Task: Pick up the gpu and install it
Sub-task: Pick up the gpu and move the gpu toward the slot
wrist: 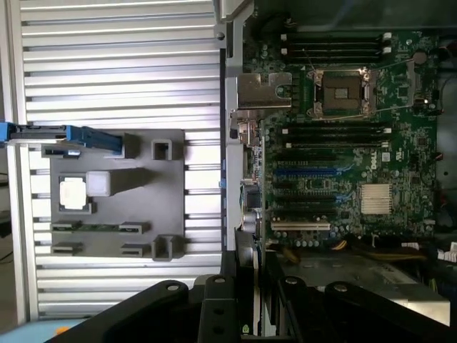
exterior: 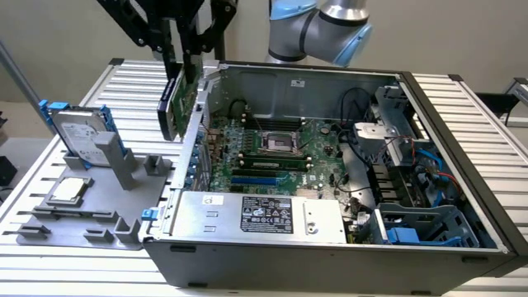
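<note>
The gpu point(exterior: 178, 102) hangs on edge in the air, green board facing the case, black cooler facing the exterior view's left. My gripper point(exterior: 183, 62) is shut on its upper edge, holding it just outside and above the left wall of the open computer case point(exterior: 462, 161). In the wrist view the gpu point(wrist: 247, 214) shows edge-on below my gripper point(wrist: 250, 282), with its silver end bracket point(wrist: 264, 89) at the far end, over the case wall. The motherboard point(exterior: 272, 148) lies inside with a blue expansion slot point(wrist: 307, 171) free.
A grey holder point(exterior: 83, 210) on the slatted table at the exterior view's left carries a hard drive in a blue frame point(exterior: 78, 133) and a square silver CPU chip point(exterior: 70, 189). The power supply point(exterior: 256, 213) fills the case's front; cables and drive bays point(exterior: 412, 179) crowd its right side.
</note>
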`<state>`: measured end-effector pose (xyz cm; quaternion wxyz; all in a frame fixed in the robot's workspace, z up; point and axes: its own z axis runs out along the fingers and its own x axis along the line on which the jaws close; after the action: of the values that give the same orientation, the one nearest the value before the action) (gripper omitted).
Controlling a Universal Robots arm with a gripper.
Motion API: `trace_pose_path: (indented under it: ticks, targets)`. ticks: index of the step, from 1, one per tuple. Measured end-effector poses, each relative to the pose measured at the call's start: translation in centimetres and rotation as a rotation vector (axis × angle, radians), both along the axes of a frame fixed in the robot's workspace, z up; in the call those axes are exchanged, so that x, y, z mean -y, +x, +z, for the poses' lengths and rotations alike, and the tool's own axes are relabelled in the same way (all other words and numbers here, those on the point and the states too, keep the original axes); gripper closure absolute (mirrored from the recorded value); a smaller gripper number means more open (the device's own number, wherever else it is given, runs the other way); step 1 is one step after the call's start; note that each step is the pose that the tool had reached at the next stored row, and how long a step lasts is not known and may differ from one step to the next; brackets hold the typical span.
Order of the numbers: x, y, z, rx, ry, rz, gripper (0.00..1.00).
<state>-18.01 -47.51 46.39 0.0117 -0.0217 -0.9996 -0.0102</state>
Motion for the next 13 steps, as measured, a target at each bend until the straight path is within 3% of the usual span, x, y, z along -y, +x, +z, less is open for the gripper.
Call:
trace_pose_path:
  ticks: [6,13]
  targets:
    - [0.00,2.7,0.00,-0.0083,0.0000,0.000,0.73]
    - [0.00,5.9,-0.02,-0.0116,-0.0001,0.000,0.73]
